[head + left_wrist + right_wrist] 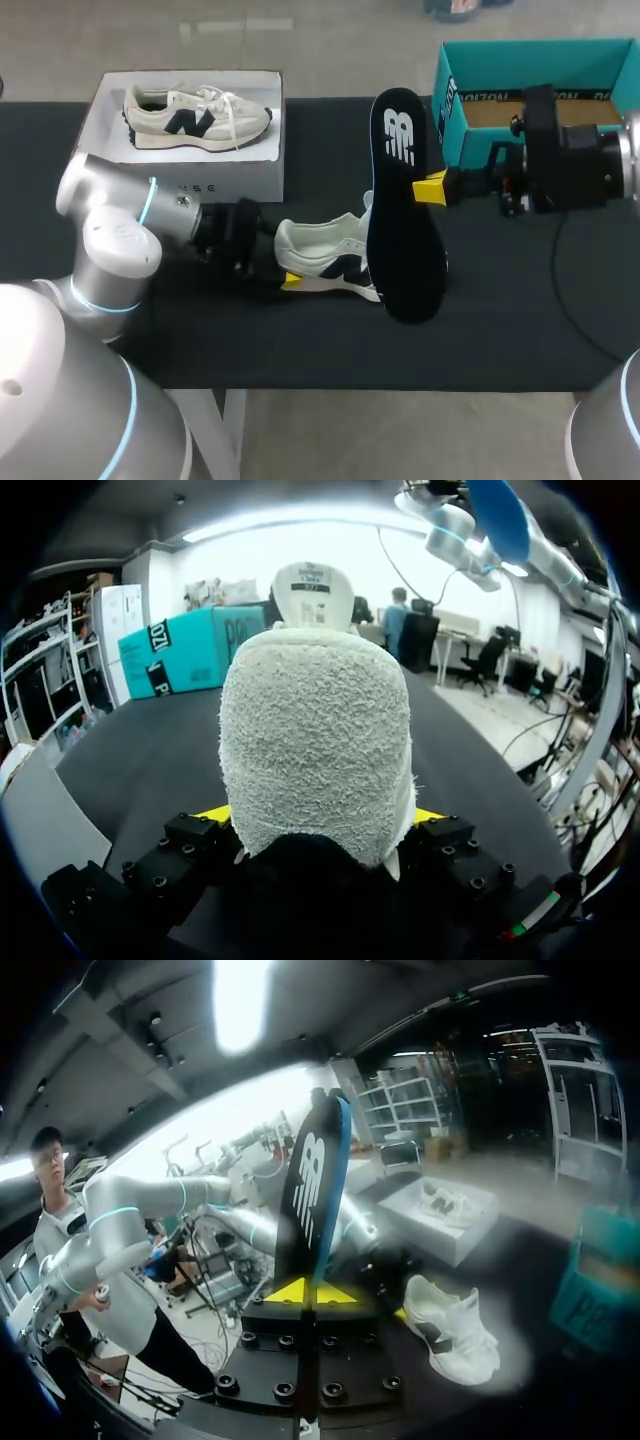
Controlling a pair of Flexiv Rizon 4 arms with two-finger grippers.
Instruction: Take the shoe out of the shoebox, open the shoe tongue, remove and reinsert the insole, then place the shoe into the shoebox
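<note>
A white shoe (335,255) with a dark side logo stands upright mid-table. My left gripper (286,260) is shut on its heel; in the left wrist view the fluffy heel (315,740) fills the span between the yellow fingertips (222,814). My right gripper (432,188) is shut on the edge of the black insole (405,230), which hangs upright just right of the shoe, its lower end well above the table. In the right wrist view the insole (310,1200) rises from the gripper (310,1292), with the shoe (455,1325) beyond it. The teal shoebox (455,100) stands open at the back right.
A white box (230,175) holding a second shoe (195,115) sits at the back left. The black table (500,320) shows bare cloth in front of and to the right of the shoe. My right arm's wrist crosses in front of the teal box.
</note>
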